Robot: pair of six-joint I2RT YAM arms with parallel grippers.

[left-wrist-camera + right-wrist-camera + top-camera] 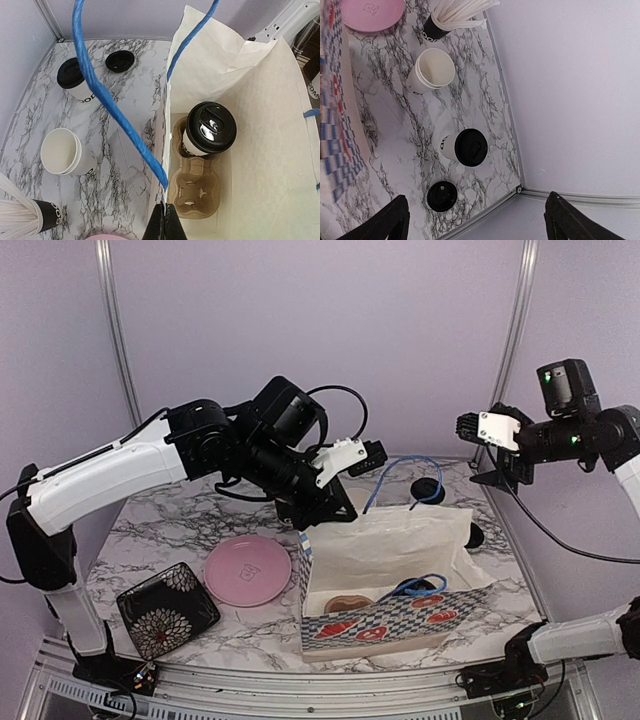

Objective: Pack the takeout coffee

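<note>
One takeout coffee point(207, 129), white with a black lid, stands in a brown cardboard carrier point(196, 192) at the bottom of the paper bag point(260, 150). Its other slot is bare. A second lidded coffee point(465, 147) stands on the marble behind the bag, also seen from the left wrist point(75, 80) and as a dark lid in the top view point(475, 535). My left gripper point(166, 220) is shut on the bag's back rim point(305, 533), by a blue handle point(107, 102). My right gripper point(477, 225) hangs open high over the back right corner point(462, 426), holding nothing.
A loose black lid point(442, 196) lies near the back corner. Stacked lidless white cups point(432, 70) and a black cup of white sticks point(440, 25) stand behind the bag. A pink plate point(247, 570) and a black floral dish point(167, 608) sit front left.
</note>
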